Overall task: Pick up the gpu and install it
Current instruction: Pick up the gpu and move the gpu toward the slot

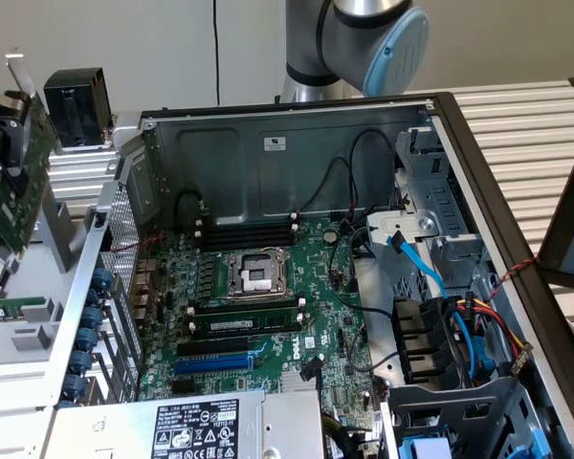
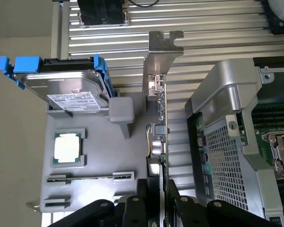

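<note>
Desk: slatted aluminium desk, its ribs running under everything; a pale plain wall rises behind it.
Computer case: open computer case lying on the desk, interior facing up, with bundled cables and blue clips along the side at the exterior view's right.
Motherboard: large green motherboard flat on the case floor, processor socket near its middle, black sticks seated in slots beside it.
Power supply: grey power supply with a black label, at the case's near edge.
Parts tray: grey parts tray on the desk just beside the case, at the exterior view's left.
Tray contents: hard drive in a blue carrier, and a square processor in its own recess.
Heatsink: black heatsink standing on the desk beyond the tray.
Arm: grey arm with a blue joint cap, its base behind the case.
Pincer: pincer at the exterior view's far left, over the tray, pinching the card from both sides.
Task item: the gpu is held on edge, clear of the case, silver bracket uppermost; from the wrist it appears edge-on, between tray and case.
</note>
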`<move>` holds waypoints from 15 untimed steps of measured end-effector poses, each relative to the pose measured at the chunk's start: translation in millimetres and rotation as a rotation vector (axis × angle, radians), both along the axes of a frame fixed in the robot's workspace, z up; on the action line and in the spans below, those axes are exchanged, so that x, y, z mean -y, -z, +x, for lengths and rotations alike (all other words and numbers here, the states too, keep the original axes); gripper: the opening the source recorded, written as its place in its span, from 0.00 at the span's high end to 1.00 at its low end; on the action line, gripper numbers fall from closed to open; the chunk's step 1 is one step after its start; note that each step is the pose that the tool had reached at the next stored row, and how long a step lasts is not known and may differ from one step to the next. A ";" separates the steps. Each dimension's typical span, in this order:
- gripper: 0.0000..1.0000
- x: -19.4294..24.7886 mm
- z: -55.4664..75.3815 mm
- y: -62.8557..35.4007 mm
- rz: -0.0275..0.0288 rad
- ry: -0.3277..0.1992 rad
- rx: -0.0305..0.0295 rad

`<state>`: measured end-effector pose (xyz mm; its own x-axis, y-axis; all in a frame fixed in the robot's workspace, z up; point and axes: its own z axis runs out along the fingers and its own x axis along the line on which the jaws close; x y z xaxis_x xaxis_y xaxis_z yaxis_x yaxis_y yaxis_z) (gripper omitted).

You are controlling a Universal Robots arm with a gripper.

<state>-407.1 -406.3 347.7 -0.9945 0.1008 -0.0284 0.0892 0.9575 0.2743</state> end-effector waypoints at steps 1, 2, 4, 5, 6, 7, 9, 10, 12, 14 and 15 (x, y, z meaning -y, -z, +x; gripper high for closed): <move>0.73 1.2 0.1 -2.9 0.0000 0.000 -0.0037; 0.73 2.6 0.5 -5.8 -0.0001 0.000 -0.0082; 0.73 5.6 2.7 -11.7 0.0000 0.000 -0.0183; 0.73 7.4 4.5 -14.8 -0.0001 0.000 -0.0233; 0.73 9.2 6.2 -17.6 -0.0002 0.000 -0.0282; 0.73 11.1 8.1 -20.6 -0.0003 0.000 -0.0327; 0.73 14.8 11.7 -26.2 -0.0006 0.000 -0.0422; 0.73 16.7 13.4 -28.6 -0.0007 0.000 -0.0477; 0.73 20.3 17.0 -33.4 -0.0009 0.000 -0.0580; 0.73 24.1 20.9 -38.2 -0.0010 0.000 -0.0685; 0.73 25.8 22.5 -40.1 -0.0010 0.000 -0.0743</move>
